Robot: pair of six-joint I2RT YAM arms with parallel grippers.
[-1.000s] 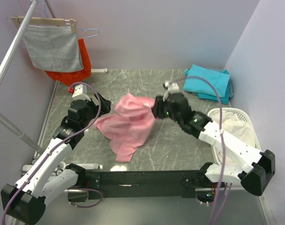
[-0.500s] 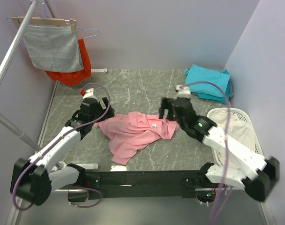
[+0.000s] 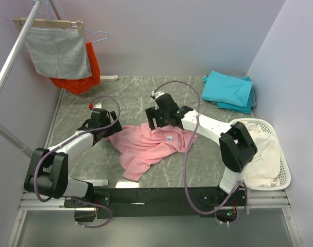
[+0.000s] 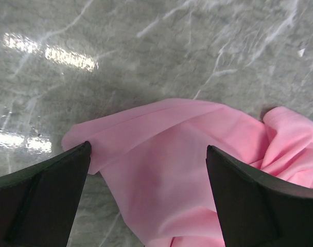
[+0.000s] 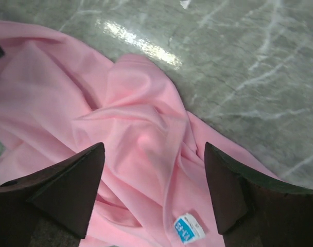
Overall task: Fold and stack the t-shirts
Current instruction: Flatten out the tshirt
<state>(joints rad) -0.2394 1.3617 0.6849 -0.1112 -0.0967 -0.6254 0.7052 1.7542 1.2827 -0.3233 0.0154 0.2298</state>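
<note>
- Left gripper [image 3: 106, 123] sits low over the grey marble-look table [image 3: 146, 92], jaws wide, gripping nothing; its wrist view has a pink flap lying flat between the fingers.
- Light pink cotton t-shirt [image 3: 146, 146] is mid-table, rumpled, not squared up, no fold made as far as I can see.
- Its long axis runs roughly left-right between the two grippers, with one lobe trailing toward the near edge; the small blue tag [image 5: 187, 229] faces up on the right half.
- Right gripper [image 3: 155, 117] hovers at the shirt's far edge, also spread wide and empty.
- Folded teal-turquoise tees [image 3: 228, 90] are piled in the far right corner, so that part looks done.
- White plastic laundry basket [image 3: 280, 170] at the right holds pale cloth; can't tell what.
</note>
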